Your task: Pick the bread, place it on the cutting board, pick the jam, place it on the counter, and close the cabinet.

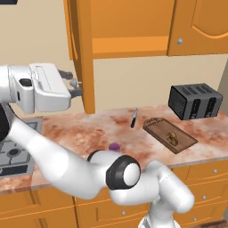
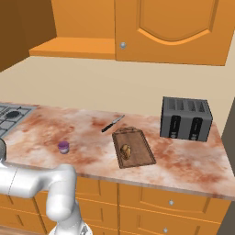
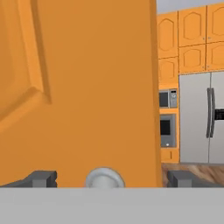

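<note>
Silver knob [image 3: 104,178] between spread fingers [image 3: 42,178] (fridge [image 3: 202,117] beyond the cabinet [image 3: 87,87]).

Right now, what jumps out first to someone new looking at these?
The gripper held up at the edge of the open orange cabinet door, its fingers either side of the round silver knob in the hand view. Below, on the marbled counter, the bread sits on the cutting board, with the purple jam jar off to the left near the front edge.

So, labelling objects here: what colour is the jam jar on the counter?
Purple with a pale band, clearest in the right base view: the jam.
</note>
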